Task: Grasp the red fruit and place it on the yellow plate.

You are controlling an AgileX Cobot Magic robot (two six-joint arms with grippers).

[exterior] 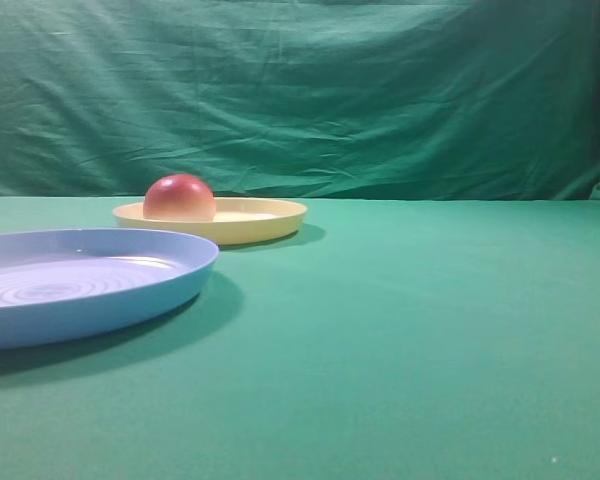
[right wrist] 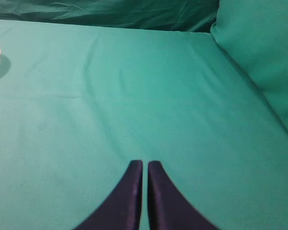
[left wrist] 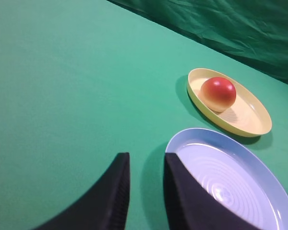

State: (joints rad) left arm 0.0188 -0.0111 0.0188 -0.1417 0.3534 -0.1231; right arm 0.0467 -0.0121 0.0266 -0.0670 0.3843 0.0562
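The desk, draped in green cloth that also hangs as a backdrop, carries every item. Largest on it is the light-blue plate with concentric ridges, bare of contents and sitting nearest the high camera on the left. Just beyond it, close but not touching, lies the yellow plate. The red fruit rests flat side down inside that plate, toward its left edge in the high view, so the required placement appears to be met.

The left hand hangs above the desk beside the near rim of the blue plate, its fingers parted by a narrow gap with nothing between them; it holds nothing. The right hand is shut, fingertips all but meeting, empty, over bare cloth well apart from both plates. Both hands stand clear of the fruit, consistent with a finished delivery.
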